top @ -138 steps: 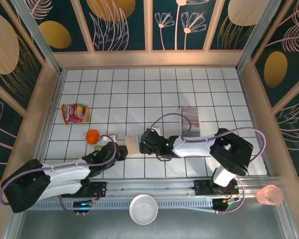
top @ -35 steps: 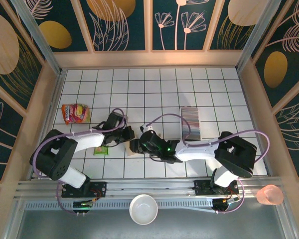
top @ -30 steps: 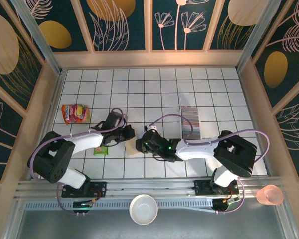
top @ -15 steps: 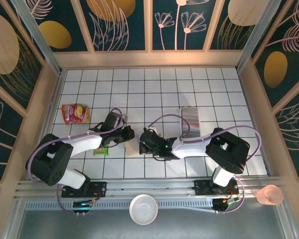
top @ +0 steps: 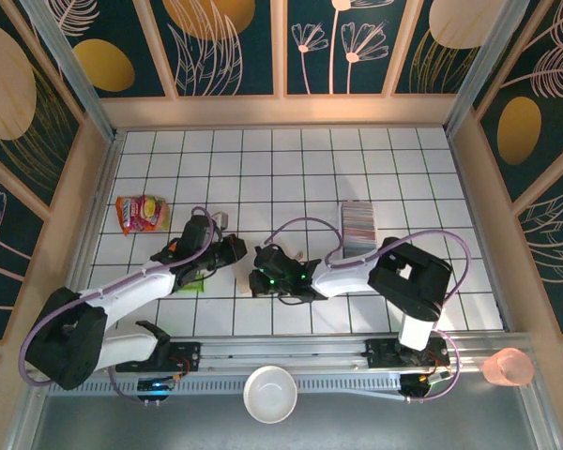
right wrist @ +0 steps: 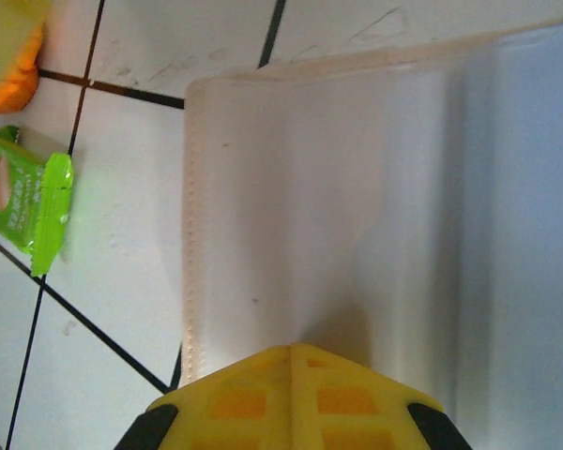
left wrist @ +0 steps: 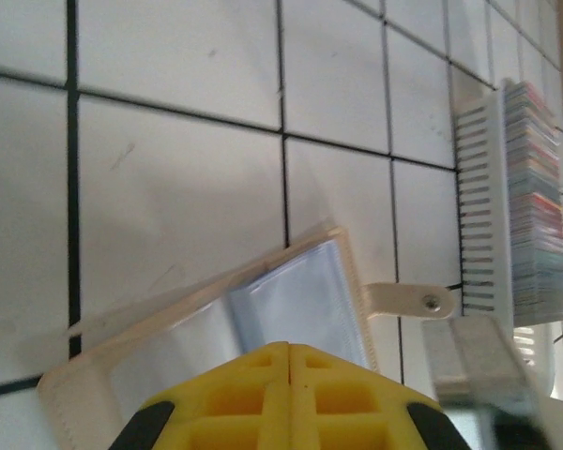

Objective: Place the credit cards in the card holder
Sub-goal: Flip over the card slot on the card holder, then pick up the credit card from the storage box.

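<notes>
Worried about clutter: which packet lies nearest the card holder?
The small green packet, just beside the card holder; the red-and-orange snack bag lies much farther off to the left.

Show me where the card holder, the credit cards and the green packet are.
card holder (right wrist: 300, 206): right wrist view, on its beige flap.
credit cards (left wrist: 535, 206): left wrist view, on the edges of the row.
green packet (right wrist: 23, 202): right wrist view, on its printed face.

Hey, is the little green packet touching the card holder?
Apart. The right wrist view shows bare white tile between the green packet and the card holder.
</notes>
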